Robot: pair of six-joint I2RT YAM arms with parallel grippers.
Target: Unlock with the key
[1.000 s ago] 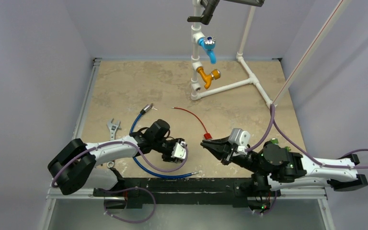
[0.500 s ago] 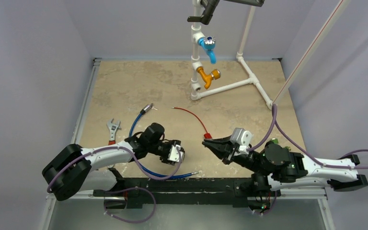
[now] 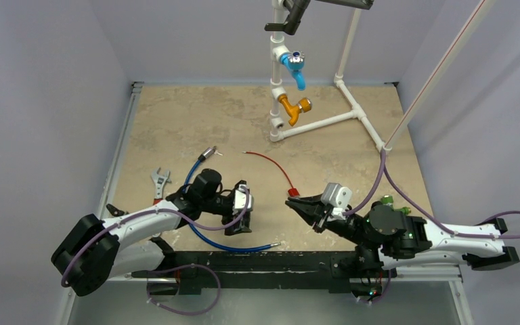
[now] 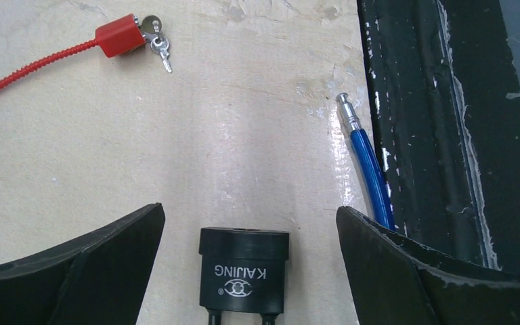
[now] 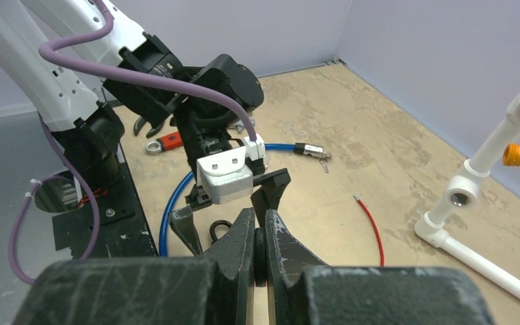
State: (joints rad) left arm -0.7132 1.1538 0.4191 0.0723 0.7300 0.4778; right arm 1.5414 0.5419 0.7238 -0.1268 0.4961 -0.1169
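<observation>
We see the black padlock [image 4: 244, 269] lying on the table [image 4: 244, 135] between the wide-spread jaws of the left gripper [image 4: 248, 215], touching neither. Its long axis runs 12 to 6, shackle legs toward 6. "KAJING" reads upside down. Keys [image 4: 157, 44] sit in a red lock [image 4: 118, 35] at 11 o'clock. The right gripper [image 5: 261, 223] is pressed closed.

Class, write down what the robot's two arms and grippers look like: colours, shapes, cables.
The left arm and right arm have white shells with black joints and bases. A purple cable loops along each, and each wrist carries a silver-white camera block. The left gripper and right gripper are black, each with two tapered, wedge-shaped fingers.
</observation>
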